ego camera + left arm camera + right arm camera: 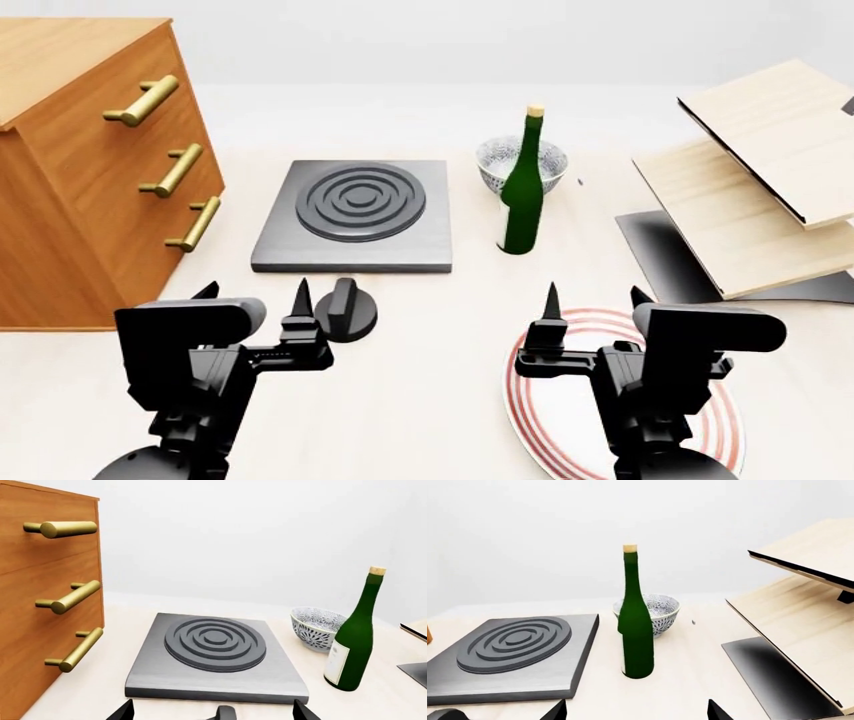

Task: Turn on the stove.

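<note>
The black left gripper [254,312], fingers spread and seemingly empty, hovers with the small round black knob [346,310] at its three o'clock, approach in hand; next, straddle and twist it, flat dark grey ringed hotplate [358,213] beyond

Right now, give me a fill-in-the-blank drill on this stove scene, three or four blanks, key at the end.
1. The knob lies on the table in front of the hotplate, nearest the ____ gripper.
2. The green bottle stands ____ right of the hotplate, in front of the patterned bowl.
3. The right gripper hangs over the red-ringed ____.
4. The wooden cabinet shows ____ brass handles.

Missing words: left; upright; plate; three
</note>
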Robot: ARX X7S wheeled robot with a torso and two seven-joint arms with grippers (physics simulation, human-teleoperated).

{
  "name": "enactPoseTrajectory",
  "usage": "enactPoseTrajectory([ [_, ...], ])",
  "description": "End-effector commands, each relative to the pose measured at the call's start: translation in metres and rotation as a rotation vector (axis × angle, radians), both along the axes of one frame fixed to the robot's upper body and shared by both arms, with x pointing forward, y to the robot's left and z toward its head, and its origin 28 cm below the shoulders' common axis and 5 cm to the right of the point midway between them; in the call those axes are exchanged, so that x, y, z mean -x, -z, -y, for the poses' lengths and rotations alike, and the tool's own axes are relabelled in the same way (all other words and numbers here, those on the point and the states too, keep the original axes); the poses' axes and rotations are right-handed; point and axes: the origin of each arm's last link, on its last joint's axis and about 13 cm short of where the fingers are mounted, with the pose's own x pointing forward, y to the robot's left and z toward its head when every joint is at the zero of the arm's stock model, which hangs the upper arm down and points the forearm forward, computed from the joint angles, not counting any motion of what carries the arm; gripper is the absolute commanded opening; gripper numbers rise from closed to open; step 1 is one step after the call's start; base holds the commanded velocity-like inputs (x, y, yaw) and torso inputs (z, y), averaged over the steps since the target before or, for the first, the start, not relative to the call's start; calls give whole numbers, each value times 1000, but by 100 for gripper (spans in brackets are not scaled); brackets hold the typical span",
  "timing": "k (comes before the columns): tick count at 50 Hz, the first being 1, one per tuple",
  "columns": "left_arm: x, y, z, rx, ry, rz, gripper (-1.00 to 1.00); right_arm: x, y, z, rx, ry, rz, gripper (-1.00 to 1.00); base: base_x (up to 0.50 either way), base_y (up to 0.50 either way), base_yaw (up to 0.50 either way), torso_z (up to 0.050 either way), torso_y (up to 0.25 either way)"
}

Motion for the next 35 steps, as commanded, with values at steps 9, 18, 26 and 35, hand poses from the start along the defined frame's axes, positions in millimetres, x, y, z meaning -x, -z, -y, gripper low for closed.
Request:
enactPoseTrajectory([
  [9, -20, 20, -6, -52, -54, 13, 100, 0, 5, 0, 15, 18, -10, 100, 0, 0, 0, 0, 0],
  [18, -57, 50, -22, -199, -176, 93, 100, 0, 8, 1, 17, 25, -15, 100, 0, 0, 0, 0, 0],
  [26, -69, 77, -29, -192, -215, 63, 100, 0, 10, 1, 25, 30, -15, 100, 0, 0, 0, 0, 0],
  [35, -80, 111, -29, -226, -217, 36, 100, 1, 11, 1, 27, 28, -20, 100, 0, 0, 0, 0, 0],
])
